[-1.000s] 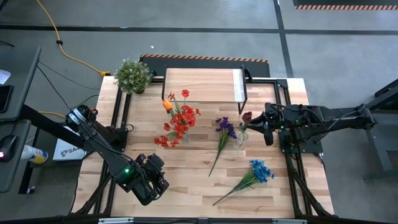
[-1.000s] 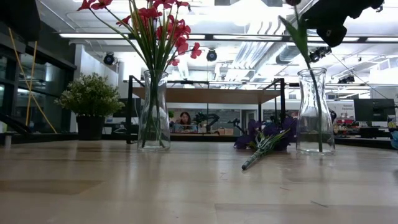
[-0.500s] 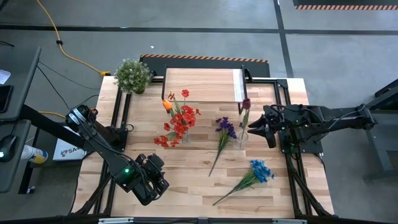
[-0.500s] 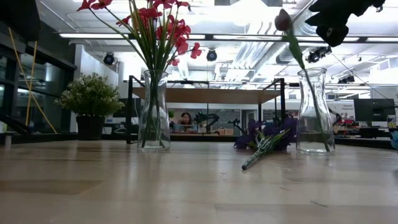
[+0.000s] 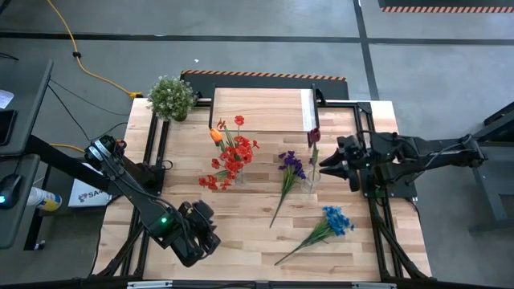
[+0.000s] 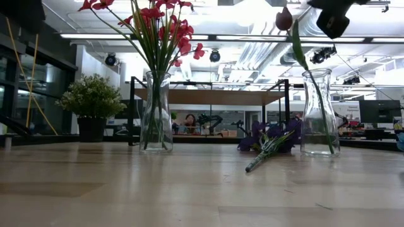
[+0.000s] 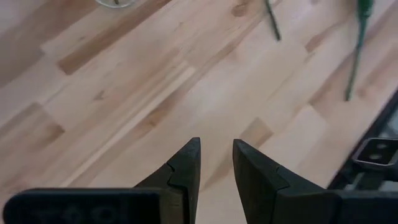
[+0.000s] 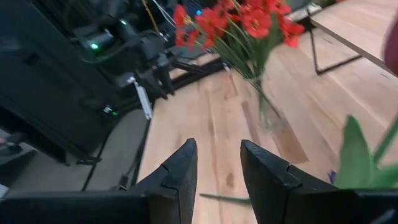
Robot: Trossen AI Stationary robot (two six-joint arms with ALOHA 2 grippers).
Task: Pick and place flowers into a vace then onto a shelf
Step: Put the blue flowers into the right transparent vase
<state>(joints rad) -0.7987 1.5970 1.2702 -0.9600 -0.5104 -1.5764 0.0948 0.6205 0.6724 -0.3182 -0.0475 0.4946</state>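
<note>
My right jaws stand slightly parted, empty, at 3 o'clock of the clear glass vase; its dark red rosebud leans, and brushing it could tip the vase

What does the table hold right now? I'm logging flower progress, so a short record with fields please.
left vase: clear glass vase holding red flowers and an orange tulip
right vase: clear glass vase with a dark red rosebud, its stem leaning against the rim
loose flowers: purple bunch and blue bunch lying on the table
shelf: wood-topped shelf at the far edge, no vase on it
right gripper: just beside the rosebud vase, fingers empty and apart
left gripper: near the front edge, empty
</note>
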